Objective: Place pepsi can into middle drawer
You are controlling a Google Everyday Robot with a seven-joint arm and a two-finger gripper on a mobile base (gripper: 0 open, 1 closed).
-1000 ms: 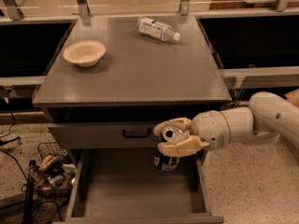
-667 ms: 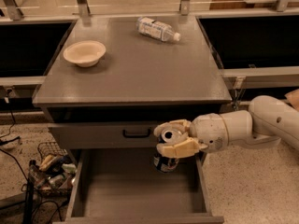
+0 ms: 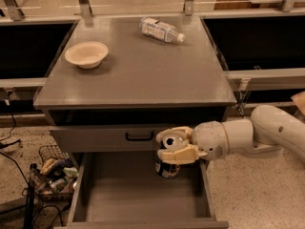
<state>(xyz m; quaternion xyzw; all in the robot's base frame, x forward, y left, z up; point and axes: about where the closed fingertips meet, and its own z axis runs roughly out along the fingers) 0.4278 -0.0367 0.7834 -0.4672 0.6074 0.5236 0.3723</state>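
Observation:
The pepsi can point(image 3: 167, 166) is a dark blue can with a silver top, held upright over the right rear part of the open middle drawer point(image 3: 124, 194). My gripper point(image 3: 172, 145) reaches in from the right, its cream fingers point(image 3: 178, 155) shut around the can's upper half. The can's base hangs just above the drawer's flat grey floor; I cannot tell whether it touches. The white arm point(image 3: 252, 135) extends from the right edge of the view.
A grey drawer front with a black handle point(image 3: 139, 137) sits just above and left of the gripper. On the cabinet top point(image 3: 143, 70) lie a cream bowl point(image 3: 86, 54) and a clear water bottle point(image 3: 160, 30). A wire basket of clutter point(image 3: 52, 173) stands on the floor at left.
The gripper and can stay almost in place; they have shifted very slightly left over the drawer.

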